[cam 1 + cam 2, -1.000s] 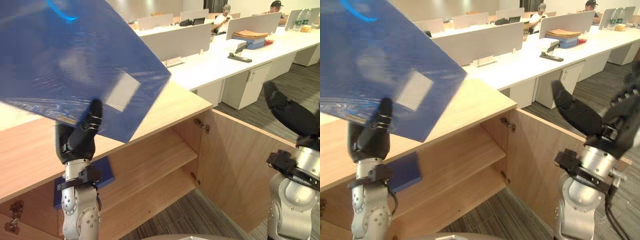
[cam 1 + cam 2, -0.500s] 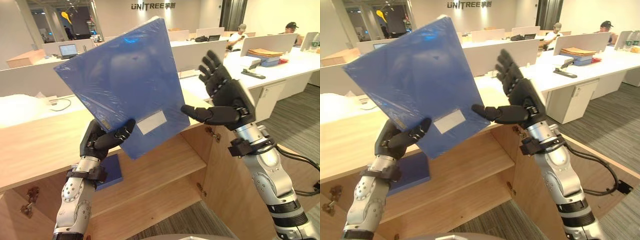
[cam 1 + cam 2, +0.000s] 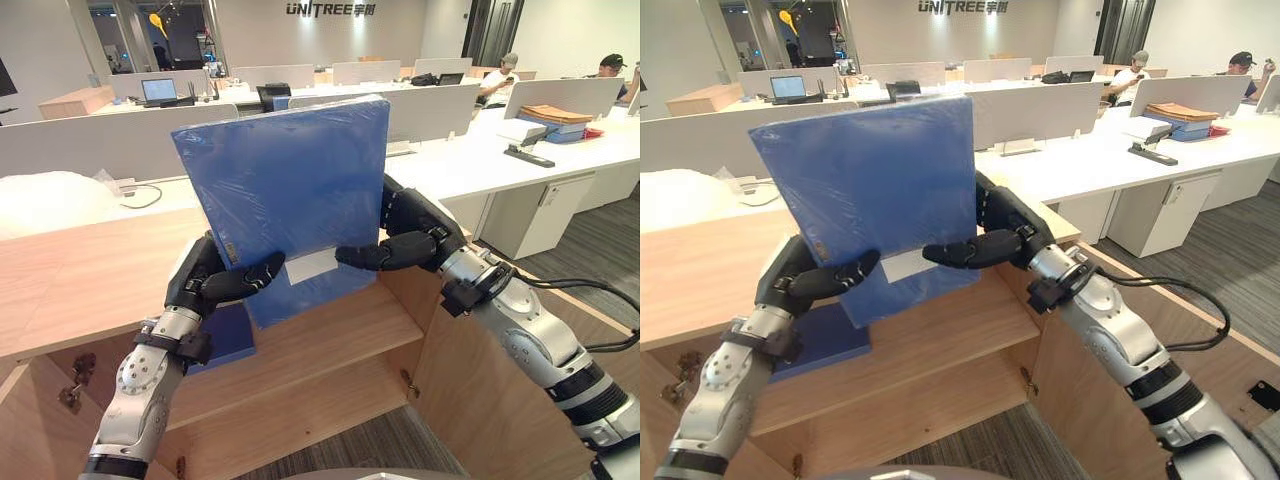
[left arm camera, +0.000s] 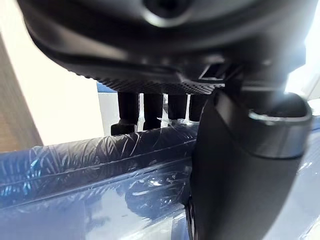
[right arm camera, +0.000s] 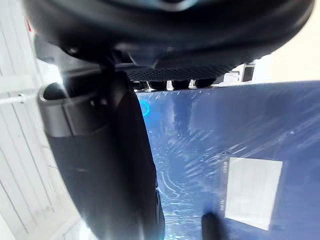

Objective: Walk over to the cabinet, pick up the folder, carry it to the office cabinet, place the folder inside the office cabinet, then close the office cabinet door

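Observation:
A blue folder with a white label stands upright in front of me, above the wooden cabinet top. My left hand grips its lower left edge, thumb across the front and fingers behind. My right hand is open around the right edge, thumb lying on the front near the label. The folder's plastic cover glistens in the right wrist view. Below, the office cabinet's door hangs open at the right, showing two wooden shelves.
Another blue folder lies on the upper shelf at the left. Behind the cabinet run white desks with grey partitions. Two people sit at desks far back right. Grey carpet lies to the right.
The folder has come down and turned more upright. My right hand, open beside it half a second ago, has moved in around its right edge. The view has shifted.

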Controlling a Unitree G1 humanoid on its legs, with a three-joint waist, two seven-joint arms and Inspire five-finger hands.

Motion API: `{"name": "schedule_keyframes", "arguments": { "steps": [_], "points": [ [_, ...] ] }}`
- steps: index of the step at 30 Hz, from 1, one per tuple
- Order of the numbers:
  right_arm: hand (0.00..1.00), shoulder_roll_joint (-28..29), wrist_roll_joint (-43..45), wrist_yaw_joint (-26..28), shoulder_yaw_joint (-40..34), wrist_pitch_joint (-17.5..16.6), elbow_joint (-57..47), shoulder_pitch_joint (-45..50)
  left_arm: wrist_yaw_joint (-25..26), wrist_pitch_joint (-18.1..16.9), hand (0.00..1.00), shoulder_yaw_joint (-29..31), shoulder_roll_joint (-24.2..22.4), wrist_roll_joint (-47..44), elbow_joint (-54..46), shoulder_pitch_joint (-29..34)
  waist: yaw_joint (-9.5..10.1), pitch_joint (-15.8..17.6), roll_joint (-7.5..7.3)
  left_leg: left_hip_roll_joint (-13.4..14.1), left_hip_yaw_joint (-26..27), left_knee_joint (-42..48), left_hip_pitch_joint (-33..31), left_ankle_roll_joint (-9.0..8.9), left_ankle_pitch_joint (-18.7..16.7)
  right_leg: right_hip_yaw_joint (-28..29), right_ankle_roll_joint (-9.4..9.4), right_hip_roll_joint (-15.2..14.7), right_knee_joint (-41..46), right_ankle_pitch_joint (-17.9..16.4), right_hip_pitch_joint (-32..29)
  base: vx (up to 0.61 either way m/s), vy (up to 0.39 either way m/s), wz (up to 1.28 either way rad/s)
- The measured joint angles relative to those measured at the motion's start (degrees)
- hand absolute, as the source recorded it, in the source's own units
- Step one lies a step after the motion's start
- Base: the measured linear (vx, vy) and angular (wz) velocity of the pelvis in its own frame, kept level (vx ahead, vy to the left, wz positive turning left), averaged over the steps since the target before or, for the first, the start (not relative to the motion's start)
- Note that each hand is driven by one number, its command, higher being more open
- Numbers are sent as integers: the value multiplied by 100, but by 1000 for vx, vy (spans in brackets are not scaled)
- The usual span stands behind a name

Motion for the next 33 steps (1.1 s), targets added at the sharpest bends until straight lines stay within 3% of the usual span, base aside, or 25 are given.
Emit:
{"name": "schedule_keyframes", "arguments": {
  "steps": [4,7,11,17,18,24,27,30,32,33],
  "points": [
    [0,-497,350,-34,428,-2,133,-178,0,93,0,-608,875,-725,0,-36,12,-2,-15,10,-2,-1,22,-1,0,-24,4,-13,-19,-4,36,-40,3,2],
    [0,-1015,464,-88,802,28,230,-392,-88,108,0,-1399,1510,-995,-2,-311,95,-17,-38,23,-6,-3,19,-9,-1,-52,21,-65,-19,-23,39,-37,8,3],
    [0,-1323,489,-60,1202,48,187,-483,-223,235,0,-1944,1917,-1001,-23,-405,85,-56,-98,27,-100,-3,-17,-27,4,-172,12,-75,-13,-43,44,-17,4,11],
    [0,-1388,457,-50,1316,69,170,-482,-278,309,0,-2172,2089,-1199,-10,-405,101,-63,-166,9,-176,-3,-59,-36,5,-304,26,-98,19,-58,32,-16,14,7],
    [0,-1376,451,-50,1270,49,102,-482,-311,327,100,-2276,2076,-1398,-9,-401,100,-66,-181,-5,-207,-3,-76,-36,5,-329,28,-113,18,-65,28,-27,34,12],
    [0,-1281,305,-45,1141,53,65,-482,-363,327,100,-2279,2098,-1393,14,-381,101,-48,-295,-34,-277,-3,-86,-35,6,-399,11,-129,56,-114,27,-23,25,7],
    [0,-1273,-338,-18,1088,92,-233,-483,-554,328,100,-2392,2097,-1217,178,-133,89,-41,-304,-58,-290,-4,-97,-39,3,-418,10,-125,44,-120,25,-6,9,1],
    [0,-1173,-1707,67,874,159,-1054,-489,-930,343,100,-3009,1925,-561,488,114,61,1,-352,-65,-329,-5,-145,-48,-3,-450,9,-117,18,-119,0,-6,26,4],
    [0,-626,-3179,59,784,-122,-1776,-524,-1267,376,100,-3543,1418,51,1046,170,6,7,-363,-66,-337,-4,-203,-47,-3,-453,7,-112,18,-118,-63,0,0,0],
    [0,-426,-3481,59,785,-279,-1892,-546,-1352,401,100,-3670,1208,213,1275,171,-12,9,-369,-67,-337,-3,-219,-45,-1,-453,6,-110,23,-117,-84,4,30,0]
  ]
}}
